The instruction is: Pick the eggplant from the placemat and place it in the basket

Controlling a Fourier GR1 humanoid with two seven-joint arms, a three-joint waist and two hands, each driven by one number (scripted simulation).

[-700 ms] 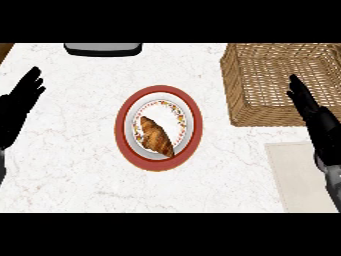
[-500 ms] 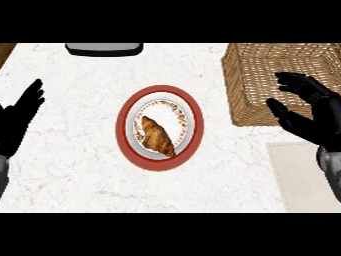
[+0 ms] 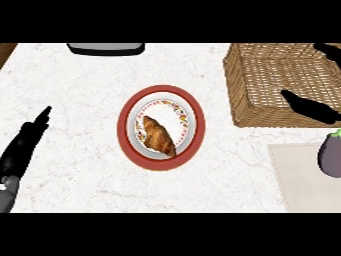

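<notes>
- Head view: one eggplant [image 3: 333, 157], one wicker basket [image 3: 276, 80], one placemat [image 3: 309, 175], one croissant [image 3: 160, 136] on one plate [image 3: 160, 127].
- Eggplant on placemat's far edge, just below right hand [image 3: 328, 107], fingers spread, holding nothing.
- Left hand [image 3: 24, 145] straight-fingered.

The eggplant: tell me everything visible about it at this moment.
The eggplant is a dark purple, smooth-skinned, elongated vegetable with a small green stem cap at its upper end. It shows at the head view's right edge, roughly upright in the picture, over the pale placemat, just below the wicker basket. The right hand is spread directly above it, fingers extended, not curled round it. Whether it lies on the placemat or is lifted cannot be told.
</notes>
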